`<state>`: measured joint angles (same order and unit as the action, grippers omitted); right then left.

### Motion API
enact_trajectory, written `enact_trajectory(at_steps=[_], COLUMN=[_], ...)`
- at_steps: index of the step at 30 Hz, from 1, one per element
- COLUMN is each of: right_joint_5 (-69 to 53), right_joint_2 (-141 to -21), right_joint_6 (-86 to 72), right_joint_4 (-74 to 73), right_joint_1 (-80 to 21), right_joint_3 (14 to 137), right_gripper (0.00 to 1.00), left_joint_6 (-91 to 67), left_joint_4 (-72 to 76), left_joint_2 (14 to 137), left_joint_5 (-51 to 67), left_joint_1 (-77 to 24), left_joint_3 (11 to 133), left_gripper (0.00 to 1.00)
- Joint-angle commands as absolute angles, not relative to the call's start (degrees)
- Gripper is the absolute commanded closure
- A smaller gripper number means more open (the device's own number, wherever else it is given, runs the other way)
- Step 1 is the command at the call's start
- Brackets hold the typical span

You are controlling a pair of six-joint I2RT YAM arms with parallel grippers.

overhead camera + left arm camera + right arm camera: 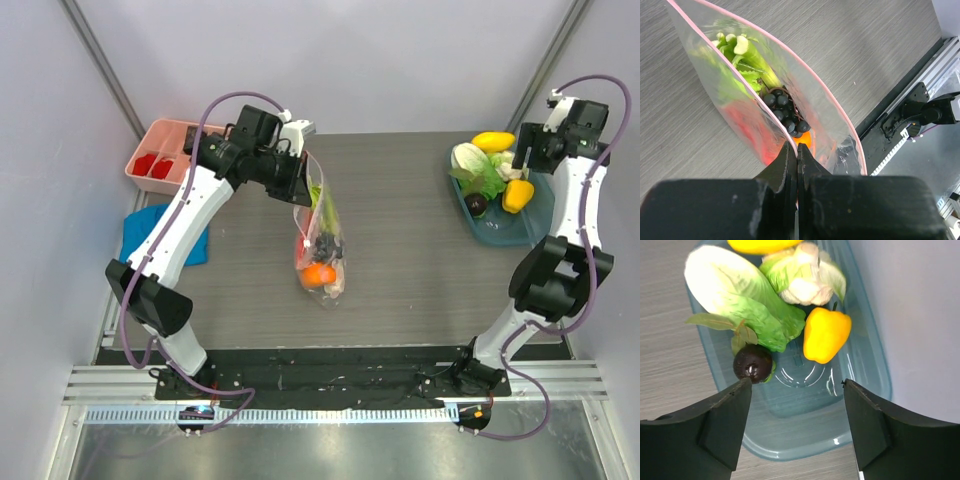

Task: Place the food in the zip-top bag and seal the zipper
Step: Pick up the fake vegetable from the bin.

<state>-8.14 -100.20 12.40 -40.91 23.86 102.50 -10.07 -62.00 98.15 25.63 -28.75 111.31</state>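
- Near the middle of the table (420,290), the left claw (797,150) is pressed together on the rim of the bag (325,250), holding its mouth up and open.
- Inside the bag lie an orange (318,274), grapes (785,112) and celery (757,60). The zipper (840,111) is unsealed, its two sides apart.
- Farther off, at the far right, the right claw (796,385) hangs spread above the blue tray (790,440), which holds a dark fruit (753,363), a yellow fruit (825,334) and a cabbage (740,295).
- Loading looks partway done. The next move calls for the right claw to drop, close on one piece and carry it to the bag's mouth.
- The blue tray sits close to the right wall, so coming straight down seems safest. Bare table lies between tray and bag. The pink tray (160,150) and blue cloth (140,235) lie close together on the left.
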Motion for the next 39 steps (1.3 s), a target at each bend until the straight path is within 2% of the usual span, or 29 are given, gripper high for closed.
enact_trajectory(at_steps=[1, 4, 9, 25, 30, 39], right_joint_5=[-7.5, -7.5, -5.7, -0.9, -2.3, -3.3], right_joint_2=[-107.9, -112.6, -119.3, -125.3, -122.0, -125.2], right_joint_6=[10.1, 7.9, 6.2, 7.8, 9.6, 7.0], right_joint_4=[-41.1, -40.0, -39.1, -30.7, -29.9, -26.0], right_joint_1=[24.3, 24.5, 24.6, 25.6, 26.4, 26.4], right_joint_3=[104.1, 105.9, 110.5, 105.6, 101.7, 101.4], right_gripper=[0.18, 0.10, 0.10, 0.21, 0.21, 0.20], left_joint_6=[-10.4, -10.5, -10.5, -9.2, -9.2, -9.8], left_joint_4=[-60.6, -60.3, -60.6, -60.7, -60.8, -61.1], left_joint_2=[97.5, 97.2, 97.6, 98.8, 98.7, 99.8], left_joint_5=[26.8, 26.8, 26.7, 26.6, 26.5, 26.7], left_joint_1=[-28.7, -28.6, -28.7, -28.6, -28.6, -28.6], left_joint_3=[112.9, 112.6, 113.2, 112.6, 112.6, 113.9], left_gripper=[1.00, 1.00, 1.00, 1.00, 1.00, 1.00])
